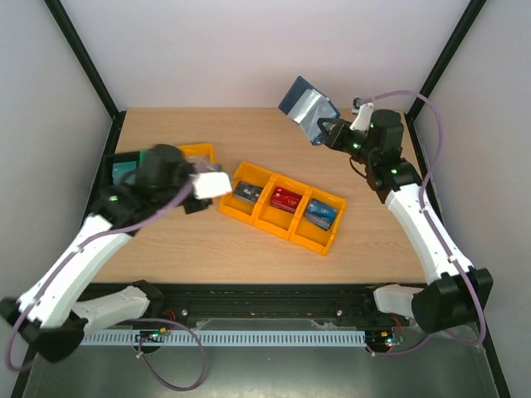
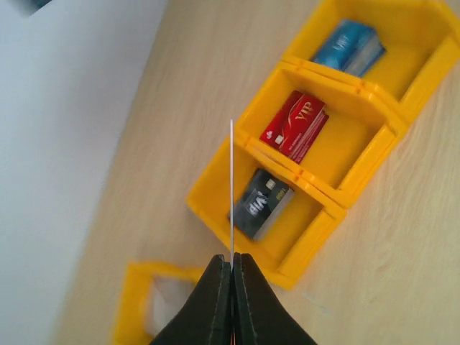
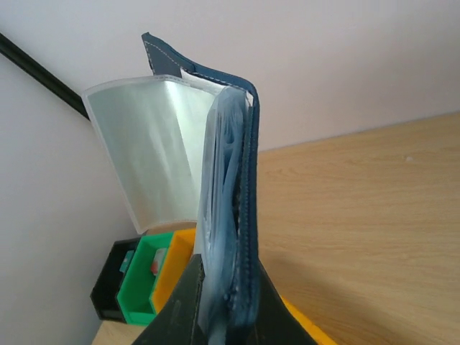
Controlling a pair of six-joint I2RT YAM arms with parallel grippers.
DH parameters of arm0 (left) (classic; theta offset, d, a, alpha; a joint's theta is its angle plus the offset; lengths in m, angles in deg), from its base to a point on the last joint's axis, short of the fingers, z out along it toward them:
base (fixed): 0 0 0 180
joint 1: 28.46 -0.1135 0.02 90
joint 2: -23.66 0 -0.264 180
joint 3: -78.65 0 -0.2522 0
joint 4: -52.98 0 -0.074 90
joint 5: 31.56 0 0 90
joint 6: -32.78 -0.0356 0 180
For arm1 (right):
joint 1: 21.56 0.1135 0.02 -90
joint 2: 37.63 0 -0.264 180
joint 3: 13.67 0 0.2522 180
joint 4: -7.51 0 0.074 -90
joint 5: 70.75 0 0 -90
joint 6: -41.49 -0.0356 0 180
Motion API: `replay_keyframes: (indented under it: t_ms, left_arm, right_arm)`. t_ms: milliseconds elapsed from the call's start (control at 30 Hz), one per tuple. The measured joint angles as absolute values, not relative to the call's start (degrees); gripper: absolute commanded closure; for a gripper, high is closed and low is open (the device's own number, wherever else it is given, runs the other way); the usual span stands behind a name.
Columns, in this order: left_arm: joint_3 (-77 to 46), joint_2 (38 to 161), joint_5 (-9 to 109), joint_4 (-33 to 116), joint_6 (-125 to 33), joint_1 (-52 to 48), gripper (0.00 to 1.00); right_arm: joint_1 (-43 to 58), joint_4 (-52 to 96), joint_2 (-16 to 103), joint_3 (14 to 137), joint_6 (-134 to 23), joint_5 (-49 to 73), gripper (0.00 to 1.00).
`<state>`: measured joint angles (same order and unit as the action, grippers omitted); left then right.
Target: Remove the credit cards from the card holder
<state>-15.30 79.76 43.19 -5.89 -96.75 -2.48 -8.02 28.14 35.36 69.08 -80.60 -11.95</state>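
We see L gripper clenched on a thin white plastic card, edge-on straight out from its jaws; beyond them, an orange three-compartment plastic tray w/ grey, red & blue cards. R gripper grasps the dark navy folding card holder upright btwn its jaws.

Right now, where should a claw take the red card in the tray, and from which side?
Probably from straight above, pinching the red card across its short width. It sits tilted in the middle compartment of the orange tray, whose walls block any sideways approach. One edge looks slightly raised, giving a finger purchase.
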Motion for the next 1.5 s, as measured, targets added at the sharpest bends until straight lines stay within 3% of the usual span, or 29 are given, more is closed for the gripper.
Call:
replay_keyframes:
  t_ms: [133, 333, 500, 833, 1500]
  left_arm:
    - [-20.1, 86.3, 54.5, 4.4, -113.5, 12.1, 0.98]
    - [-30.1, 95.4, 55.3, 28.6, -134.7, 15.7, 0.98]
    - [-32.6, 106.8, 53.4, 43.2, -143.4, 16.0, 0.98]
    - [-32.7, 120.8, 52.1, 59.1, -148.1, 16.3, 0.98]
    - [-29.5, 131.5, 55.7, 64.2, -146.6, 16.4, 0.98]
  right_arm:
    - [-8.0, 28.2, 30.8, 68.3, -78.4, -10.4, 0.98]
    - [-8.1, 28.0, 28.1, 67.0, -76.6, -10.3, 0.98]
    - [-8.1, 28.1, 27.4, 65.3, -75.5, -10.3, 0.98]
    - [-8.1, 26.3, 25.0, 63.0, -75.9, -12.8, 0.98]
    - [-8.1, 25.1, 24.3, 62.2, -75.9, -15.1, 0.98]
